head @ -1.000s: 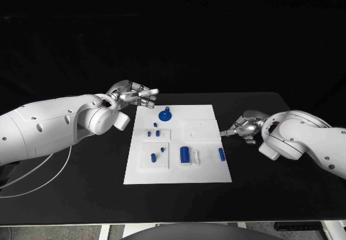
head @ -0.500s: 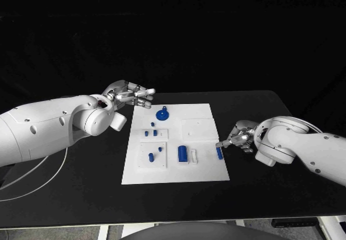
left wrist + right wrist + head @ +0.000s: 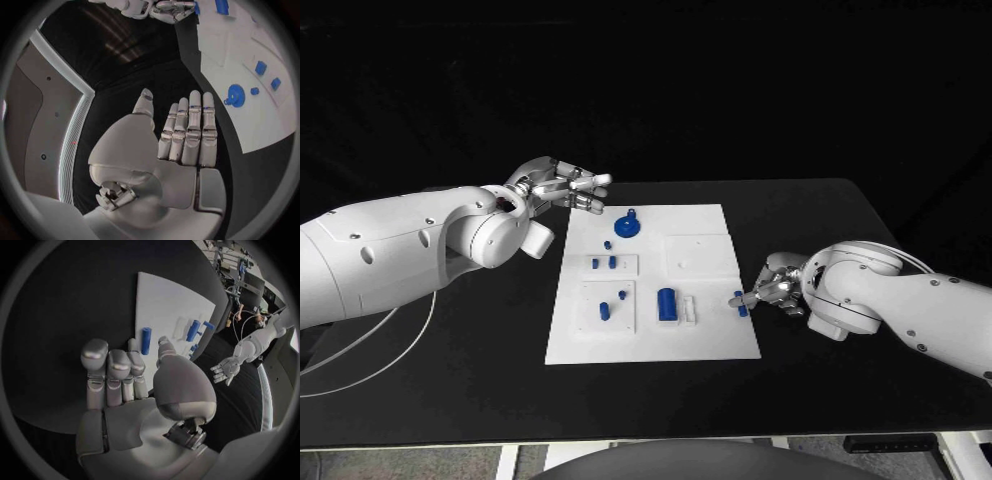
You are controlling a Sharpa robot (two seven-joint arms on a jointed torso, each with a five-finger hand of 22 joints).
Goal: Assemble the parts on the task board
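Observation:
The white task board (image 3: 711, 340) lies mid-table with blue parts on it. A round knobbed part (image 3: 629, 228) sits at its far end, and a thick blue cylinder (image 3: 668, 304) lies beside a white piece (image 3: 689, 308). A slim blue pin (image 3: 741, 304) lies at the board's right edge. My right hand (image 3: 773, 288) hovers there with its fingers bent, tips next to the pin (image 3: 145, 340); I cannot tell whether they touch. It holds nothing. My left hand (image 3: 567, 187) floats open off the board's far left corner, fingers (image 3: 187, 132) stretched out.
Several small blue pieces sit in the board's left recesses (image 3: 603, 264) (image 3: 604, 311). Black table (image 3: 473, 360) surrounds the board, with bare room at the front and at both sides. The left forearm (image 3: 401, 250) lies along the table's left side.
My right hand has moved nearer along the board's right edge, from beside the board's middle down to the blue pin. The left hand has barely moved.

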